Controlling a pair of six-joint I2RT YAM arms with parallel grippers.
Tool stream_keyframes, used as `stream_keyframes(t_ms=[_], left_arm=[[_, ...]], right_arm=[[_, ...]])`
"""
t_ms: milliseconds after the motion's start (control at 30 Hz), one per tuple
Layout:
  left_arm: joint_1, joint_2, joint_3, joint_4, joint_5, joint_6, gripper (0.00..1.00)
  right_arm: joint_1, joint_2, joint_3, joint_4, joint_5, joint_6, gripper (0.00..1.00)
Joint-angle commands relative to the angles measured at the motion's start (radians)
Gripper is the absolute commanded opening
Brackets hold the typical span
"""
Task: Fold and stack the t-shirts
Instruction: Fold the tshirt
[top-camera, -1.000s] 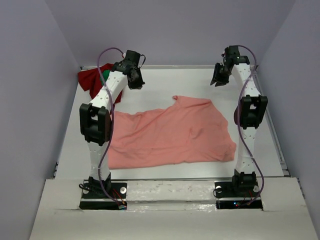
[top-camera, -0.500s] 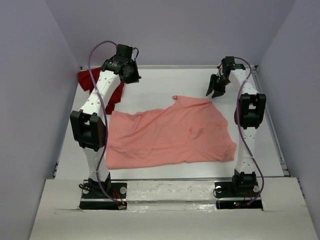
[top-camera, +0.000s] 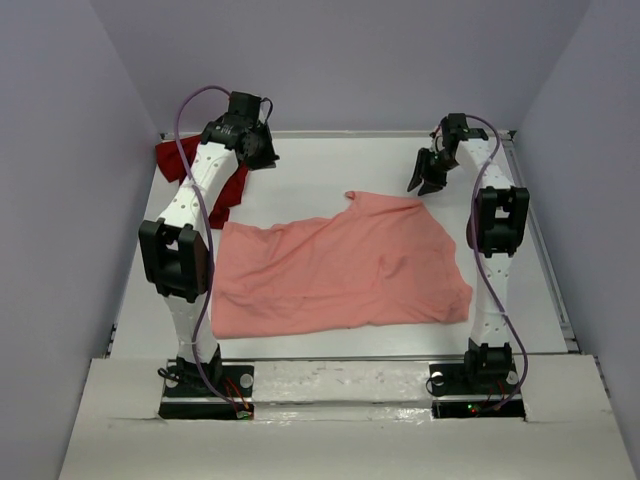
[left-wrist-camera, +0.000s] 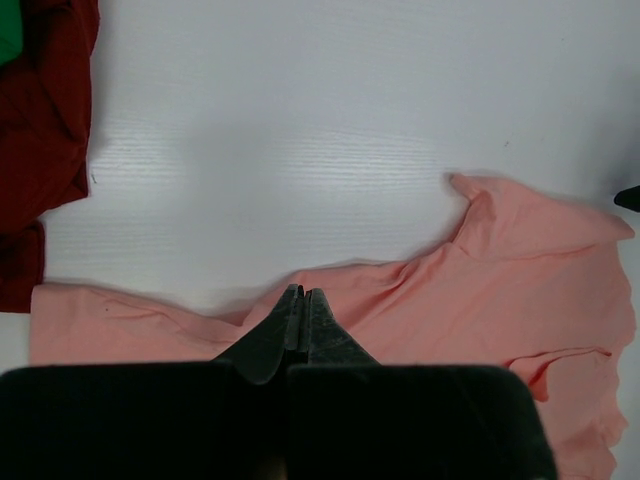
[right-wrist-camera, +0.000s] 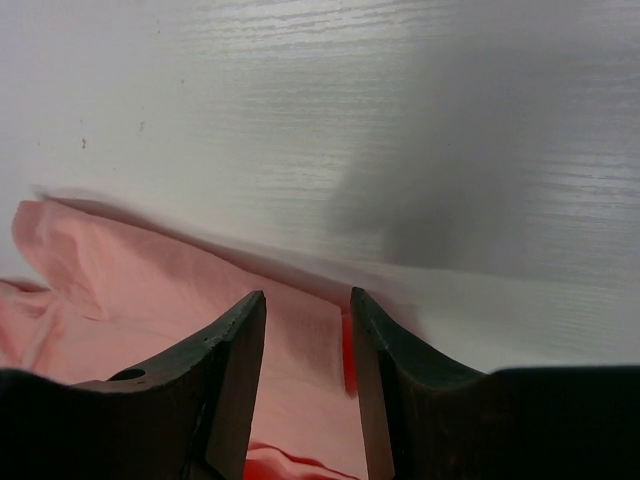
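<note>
White table (top-camera: 330, 160), salmon-pink shirt (top-camera: 340, 265) lying flat. Right gripper (right-wrist-camera: 305, 300) spread apart over far edge; left gripper (left-wrist-camera: 300, 293) pinched together (empty). Risk: one-sided pull skews fold.

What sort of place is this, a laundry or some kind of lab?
Probably a robotics lab test booth: a left arm and right arm bolted at the near edge of a white table, plain walls boxing it in, and a salmon-pink t-shirt spread out on it.
</note>
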Motion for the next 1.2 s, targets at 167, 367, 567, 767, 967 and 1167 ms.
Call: stream_keyframes(t_ms=[167, 367, 567, 767, 967, 1167], left_arm=[[0.008, -0.083, -0.031, 0.025, 0.037, 0.027, 0.0], [0.015, -0.092, -0.044, 0.028, 0.037, 0.027, 0.0], [0.013, -0.099, -0.064, 0.039, 0.051, 0.025, 0.0], [0.013, -0.117, -0.114, 0.067, 0.071, 0.019, 0.0], [0.013, -0.149, -0.177, 0.084, 0.065, 0.02, 0.0], [0.01, -0.177, -0.26, 0.114, 0.074, 0.019, 0.0]], right_arm=[[0.093, 0.027, -0.038, 0.03, -0.006, -0.019, 0.45], [0.114, 0.052, 0.003, 0.011, 0.022, -0.021, 0.38], [0.136, 0.023, -0.005, 0.019, 0.107, -0.027, 0.0], [0.209, -0.077, -0.135, 0.085, 0.347, -0.045, 0.0], [0.249, -0.181, -0.282, 0.152, 0.56, 0.0, 0.0], [0.281, -0.318, -0.471, 0.22, 0.657, 0.053, 0.0]])
